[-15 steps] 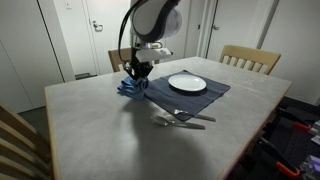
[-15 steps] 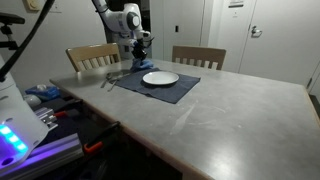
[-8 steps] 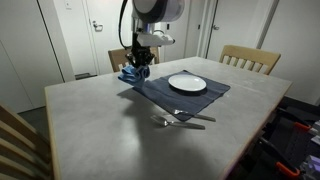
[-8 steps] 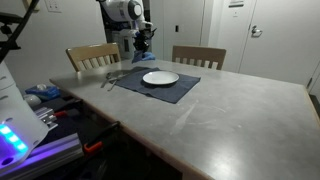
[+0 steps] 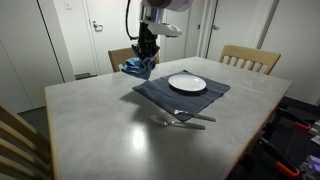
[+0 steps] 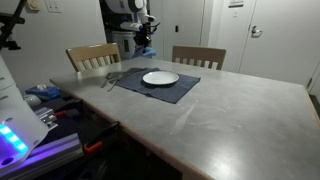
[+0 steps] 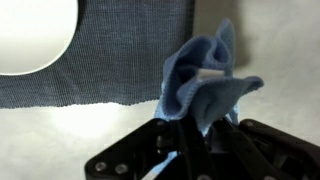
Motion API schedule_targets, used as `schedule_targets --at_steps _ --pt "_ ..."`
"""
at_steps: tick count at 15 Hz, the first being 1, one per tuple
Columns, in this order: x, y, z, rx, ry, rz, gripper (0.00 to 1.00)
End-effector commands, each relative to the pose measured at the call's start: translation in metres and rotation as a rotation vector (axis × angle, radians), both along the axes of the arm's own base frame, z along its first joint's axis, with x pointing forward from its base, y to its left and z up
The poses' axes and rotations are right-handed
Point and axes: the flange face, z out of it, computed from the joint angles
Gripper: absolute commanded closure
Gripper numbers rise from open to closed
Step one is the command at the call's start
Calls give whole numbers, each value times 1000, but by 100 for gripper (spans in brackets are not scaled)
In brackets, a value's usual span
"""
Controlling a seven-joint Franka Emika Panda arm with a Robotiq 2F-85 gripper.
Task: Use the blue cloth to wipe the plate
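Observation:
My gripper [image 5: 146,55] is shut on the blue cloth [image 5: 137,68] and holds it in the air above the table, off the near corner of the dark placemat [image 5: 160,94]. The cloth hangs bunched below the jaws; it shows in both exterior views [image 6: 146,51] and fills the middle of the wrist view [image 7: 205,85]. The white plate [image 5: 187,83] lies on the placemat, to the side of the gripper and lower. It also shows in an exterior view [image 6: 160,77] and at the top left of the wrist view [image 7: 30,35].
A fork and spoon [image 5: 180,119] lie on the table beside the placemat's front edge. Wooden chairs [image 5: 249,58] stand at the table's far side [image 6: 92,55]. The grey tabletop [image 5: 90,120] stretches wide around the placemat.
My gripper has lifted the blue cloth off the table and risen higher, shifting slightly toward the plate side.

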Motion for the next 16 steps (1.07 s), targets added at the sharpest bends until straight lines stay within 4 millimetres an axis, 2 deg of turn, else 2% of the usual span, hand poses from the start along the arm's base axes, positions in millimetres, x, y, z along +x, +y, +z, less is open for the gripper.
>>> schedule_targets --at_steps 1,4,8,13,16 --pt "-16 -31 -4 23 -81 30 97" --pt "-23 -56 -13 49 -206 9 97" --pt "-34 -96 -33 87 -233 -39 97" --pt "-34 -161 -30 105 -247 -102 97" --pt "-31 -178 -29 120 -185 -116 97"
